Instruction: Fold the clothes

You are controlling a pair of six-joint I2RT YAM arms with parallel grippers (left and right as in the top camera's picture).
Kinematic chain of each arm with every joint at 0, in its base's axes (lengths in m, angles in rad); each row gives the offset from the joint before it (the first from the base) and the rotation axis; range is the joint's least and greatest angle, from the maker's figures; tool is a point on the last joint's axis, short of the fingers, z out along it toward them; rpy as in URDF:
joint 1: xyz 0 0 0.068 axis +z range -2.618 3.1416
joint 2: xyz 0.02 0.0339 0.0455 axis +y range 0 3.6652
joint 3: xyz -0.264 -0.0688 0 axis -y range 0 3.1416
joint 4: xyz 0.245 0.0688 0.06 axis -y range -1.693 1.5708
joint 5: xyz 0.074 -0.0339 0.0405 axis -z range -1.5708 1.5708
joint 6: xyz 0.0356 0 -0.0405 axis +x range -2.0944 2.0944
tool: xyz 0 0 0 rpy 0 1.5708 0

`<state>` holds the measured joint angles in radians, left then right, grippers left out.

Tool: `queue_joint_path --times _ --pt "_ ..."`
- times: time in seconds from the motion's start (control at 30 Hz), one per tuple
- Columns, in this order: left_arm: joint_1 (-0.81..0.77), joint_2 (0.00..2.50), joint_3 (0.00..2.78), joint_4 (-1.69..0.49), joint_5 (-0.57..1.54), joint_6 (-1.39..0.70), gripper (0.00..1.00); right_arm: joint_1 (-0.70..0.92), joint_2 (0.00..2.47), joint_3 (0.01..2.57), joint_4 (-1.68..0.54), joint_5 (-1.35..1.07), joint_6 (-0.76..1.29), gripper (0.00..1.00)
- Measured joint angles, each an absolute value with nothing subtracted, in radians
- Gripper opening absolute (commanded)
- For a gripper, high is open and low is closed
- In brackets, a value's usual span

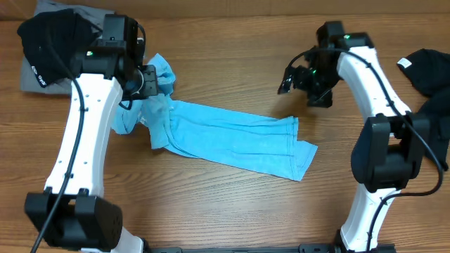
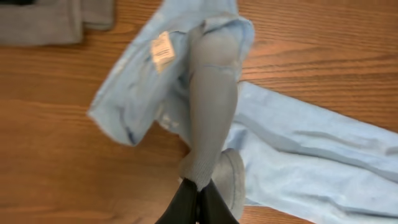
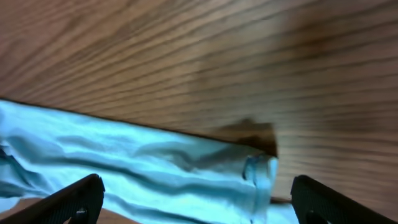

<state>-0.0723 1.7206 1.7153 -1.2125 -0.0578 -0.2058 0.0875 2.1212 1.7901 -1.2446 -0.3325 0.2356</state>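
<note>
The light-blue shirt lies stretched in a long band across the middle of the wooden table, running from upper left down to lower right. Its left end is bunched and lifted off the wood. The left gripper has its fingers pressed together, pinching a fold of that bunched end; a small pale label shows on the cloth above. The right gripper hangs over bare wood just above the shirt's right end, fingers spread wide, holding nothing. A black garment rests on a grey one at upper left; another black garment lies at the right edge.
</note>
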Motion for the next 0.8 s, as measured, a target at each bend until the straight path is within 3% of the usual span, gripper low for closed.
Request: queue_joint_path --times 0.33,0.8 --pt "-0.072 1.642 1.715 -1.22 -0.205 -0.32 0.04 0.108 2.122 1.616 -1.138 -0.337 0.235 1.0" --pt "-0.072 1.389 1.716 -1.159 -0.466 -0.478 0.04 0.108 2.125 1.577 -1.09 -0.337 0.27 1.0"
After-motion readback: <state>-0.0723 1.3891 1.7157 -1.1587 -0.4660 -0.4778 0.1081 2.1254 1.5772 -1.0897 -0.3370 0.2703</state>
